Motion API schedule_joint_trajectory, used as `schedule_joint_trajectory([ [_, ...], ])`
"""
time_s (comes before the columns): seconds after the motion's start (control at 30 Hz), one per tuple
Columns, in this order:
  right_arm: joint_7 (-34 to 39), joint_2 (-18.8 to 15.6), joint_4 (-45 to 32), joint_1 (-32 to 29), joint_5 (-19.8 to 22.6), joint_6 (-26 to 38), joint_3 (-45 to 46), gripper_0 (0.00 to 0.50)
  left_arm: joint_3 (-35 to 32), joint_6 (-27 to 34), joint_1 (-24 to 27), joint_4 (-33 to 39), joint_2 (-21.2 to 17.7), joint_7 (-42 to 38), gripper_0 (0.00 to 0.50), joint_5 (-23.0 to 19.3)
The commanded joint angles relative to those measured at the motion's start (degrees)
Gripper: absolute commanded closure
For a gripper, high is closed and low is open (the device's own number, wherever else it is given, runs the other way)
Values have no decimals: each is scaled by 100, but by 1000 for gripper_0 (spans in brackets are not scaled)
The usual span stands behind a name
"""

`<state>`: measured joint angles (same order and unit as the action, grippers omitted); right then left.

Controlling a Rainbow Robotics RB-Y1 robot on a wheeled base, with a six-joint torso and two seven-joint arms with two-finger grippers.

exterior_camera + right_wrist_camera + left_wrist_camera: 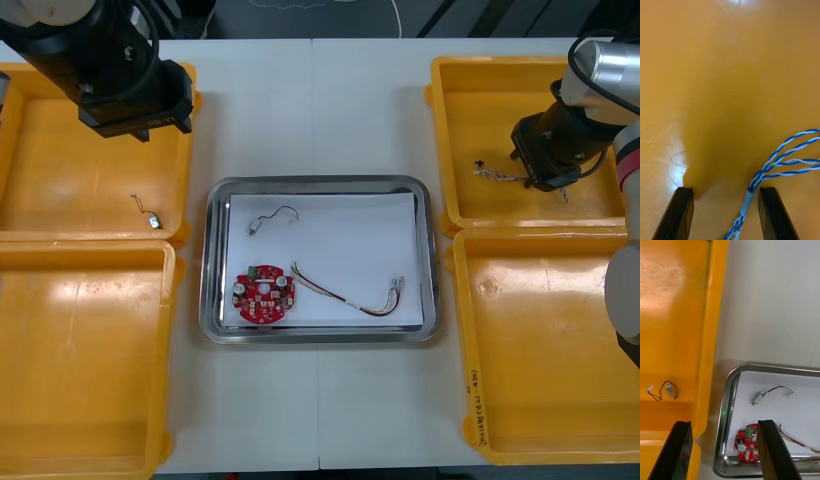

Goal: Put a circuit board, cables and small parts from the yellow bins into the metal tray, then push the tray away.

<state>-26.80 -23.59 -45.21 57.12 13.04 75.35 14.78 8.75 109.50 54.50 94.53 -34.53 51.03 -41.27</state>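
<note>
Where the right pincer (726,189) spreads, the twisted blue-white cable (755,180) runs off-frame.

Qty chk: 4 yellow bins (60,150) (80,360) (500,110) (550,350). 1 metal tray (214,270). 1 red circuit board (263,295). 2 cables: 1 red/yellow cable (340,295), 1 blue/white cable (790,153). 2 small metal parts (256,227) (152,221): 1 w/ black lead in tray, 1 in far-left bin's near-right corner.
</note>
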Motion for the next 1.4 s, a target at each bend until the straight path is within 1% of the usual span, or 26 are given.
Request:
schedule_joint_trajectory([
  [0.03,315,47,153,203,120,-117,-11,74,-286,50,324,-101,-414,223,0,-74],
  [0.07,315,47,162,203,120,-108,-11,102,-295,50,324,-128,-441,223,0,-74],
  [0.1,324,47,179,203,129,-108,-11,155,-312,50,315,-198,-502,215,0,-83],
  [0.13,324,47,197,203,146,-108,-11,177,-321,50,324,-268,-546,215,0,-100],
  [0.17,324,47,223,203,164,-108,-11,187,-330,50,324,-303,-572,215,0,-109],
  [0.23,324,47,303,203,269,-126,-2,240,-339,50,324,-435,-660,223,0,-118],
  [0.27,324,47,311,203,278,-134,-11,257,-347,50,324,-470,-678,223,0,-127],
  [0.37,298,47,373,194,287,-143,-11,374,-339,50,324,-664,-819,232,0,-170],
  [0.4,298,47,382,194,287,-134,-11,394,-347,50,315,-708,-836,232,0,-179],
  [0.43,298,47,399,194,296,-143,-11,445,-347,50,315,-778,-871,232,0,-197],
  [0.5,289,47,408,194,296,-143,-11,500,-347,50,315,-910,-915,250,0,-223],
  [0.77,228,38,487,194,304,-134,-11,500,-330,50,315,-1490,-959,338,0,-258],
  [0.9,43,-49,478,273,304,85,-11,500,-163,-8,315,-1683,-950,373,0,-241],
  [1.0,-361,-172,373,334,296,490,-11,500,30,-148,289,-1762,-950,382,0,-250],
  [1.07,-678,-260,144,334,296,859,-11,500,110,-289,201,-1754,-942,390,0,-276],
  [1.1,-757,-278,83,334,296,947,-11,500,127,-324,183,-1754,-933,399,0,-276],
  [1.17,-1100,-401,-128,334,401,1272,-11,500,136,-482,96,-1754,-880,443,0,-294],
  [1.27,-1451,-533,-383,334,594,1562,-11,500,136,-623,-1,-1754,-827,496,0,-276],
  [1.4,-1838,-629,-647,334,761,1782,-11,500,136,-693,-107,-1754,-792,549,0,-285],
])
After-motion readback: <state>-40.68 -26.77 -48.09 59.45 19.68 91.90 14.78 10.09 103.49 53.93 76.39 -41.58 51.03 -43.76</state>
